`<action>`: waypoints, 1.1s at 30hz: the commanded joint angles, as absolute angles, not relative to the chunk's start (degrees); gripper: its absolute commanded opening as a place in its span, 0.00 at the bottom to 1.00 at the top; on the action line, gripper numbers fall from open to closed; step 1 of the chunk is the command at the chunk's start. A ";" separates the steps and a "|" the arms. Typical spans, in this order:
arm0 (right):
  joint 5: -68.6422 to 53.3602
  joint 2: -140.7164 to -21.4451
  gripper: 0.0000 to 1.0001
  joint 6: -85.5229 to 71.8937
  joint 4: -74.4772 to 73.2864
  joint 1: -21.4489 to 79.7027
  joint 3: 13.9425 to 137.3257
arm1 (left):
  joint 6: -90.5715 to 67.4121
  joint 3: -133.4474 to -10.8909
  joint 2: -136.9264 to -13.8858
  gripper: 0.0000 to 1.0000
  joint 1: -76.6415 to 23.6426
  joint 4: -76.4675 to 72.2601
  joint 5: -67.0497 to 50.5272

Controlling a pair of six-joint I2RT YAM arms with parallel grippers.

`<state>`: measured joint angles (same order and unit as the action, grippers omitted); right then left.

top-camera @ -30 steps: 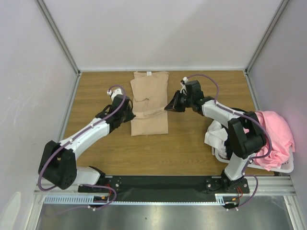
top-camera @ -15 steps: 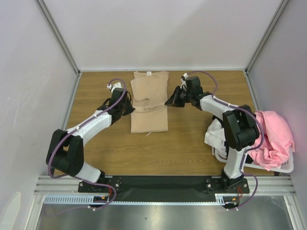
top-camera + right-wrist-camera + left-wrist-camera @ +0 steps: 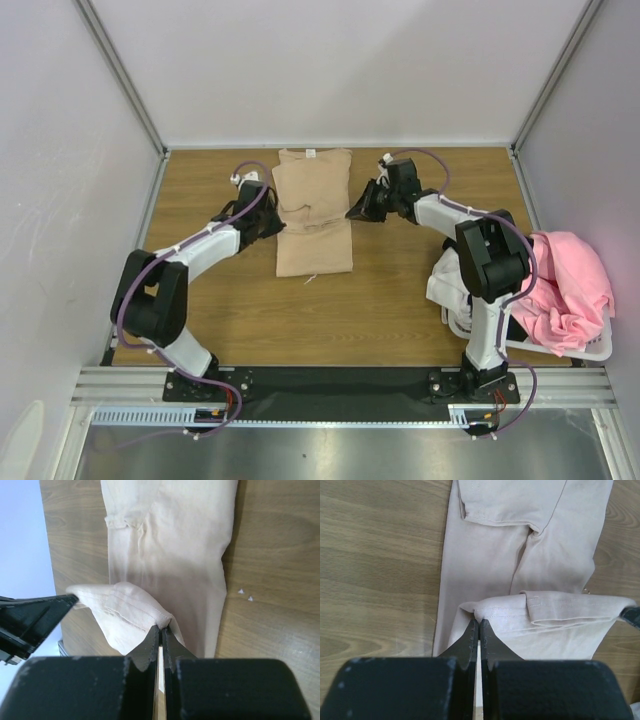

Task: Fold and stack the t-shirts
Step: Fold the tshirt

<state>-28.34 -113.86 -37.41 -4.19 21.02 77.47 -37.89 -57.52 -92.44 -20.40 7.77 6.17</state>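
Hem corners of the light beige short-sleeved cloth t-shirt (image 3: 313, 205) are pinched from both sides. The shirt is laid as a long narrow strip on the brown wooden table (image 3: 400, 310), towards its far middle, with the collar end away from the arms. The black left gripper (image 3: 479, 626) is closed on the left edge of a raised fold of cloth, its jaws pressed together with only fabric between them. The black right gripper (image 3: 161, 628) is clamped likewise on the right edge of the same fold, which is held up across the strip. At the table's right edge, a crumpled pink cloth t-shirt (image 3: 570, 285) is heaped in the white plastic laundry basket (image 3: 585, 352), and a white cloth t-shirt (image 3: 448, 280) is draped at its left side.
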 commanded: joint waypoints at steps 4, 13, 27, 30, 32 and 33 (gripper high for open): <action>-28.48 -115.31 0.00 -35.95 -3.08 20.39 81.47 | -36.91 -60.99 -94.39 0.00 -19.60 4.92 5.62; -27.95 -117.77 0.00 -35.16 -2.99 19.86 83.14 | -36.47 -62.05 -96.77 0.00 -19.07 3.52 4.75; -27.86 -123.92 0.00 -33.49 -5.01 19.34 88.68 | -37.18 -63.28 -101.60 0.00 -17.67 2.64 5.01; -27.86 -125.07 0.00 -33.14 -5.89 19.25 90.17 | -37.09 -63.46 -102.39 0.01 -17.49 2.29 4.40; -27.86 -125.68 0.00 -32.87 -6.06 19.16 90.44 | -37.09 -63.54 -103.01 0.07 -17.49 1.67 4.04; -27.69 -125.86 0.00 -32.78 -6.15 19.25 90.96 | -37.18 -63.63 -103.18 0.08 -17.49 1.67 3.96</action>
